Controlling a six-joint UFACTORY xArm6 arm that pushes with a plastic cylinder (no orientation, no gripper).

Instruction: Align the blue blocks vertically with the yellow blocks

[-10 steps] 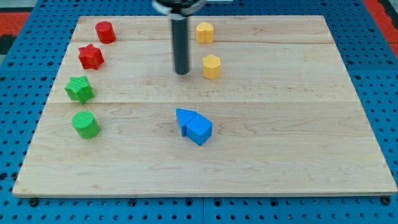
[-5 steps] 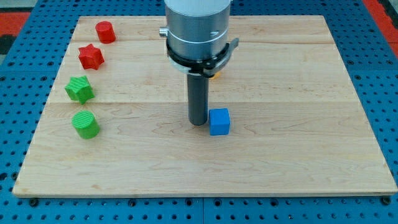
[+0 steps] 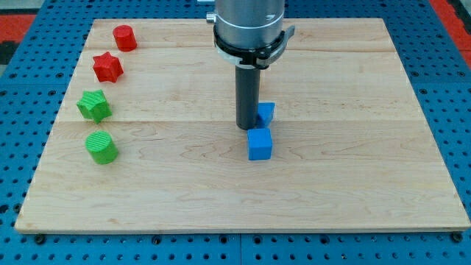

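A blue cube [image 3: 259, 144] sits near the board's middle. A second blue block [image 3: 266, 112] shows just above it, partly hidden behind my rod. My tip [image 3: 247, 127] stands just above the blue cube and at the left side of the second blue block, touching or nearly touching it. The yellow blocks are hidden behind the arm's body.
A red cylinder [image 3: 124, 37] and a red star [image 3: 107, 67] sit at the view's upper left. A green star [image 3: 94, 105] and a green cylinder [image 3: 101, 146] sit below them along the left side. The wooden board [image 3: 368, 184] lies on a blue pegboard.
My rod has moved to the right. The blue cube has stayed in place. The second blue block now shows beside the rod, above the cube.
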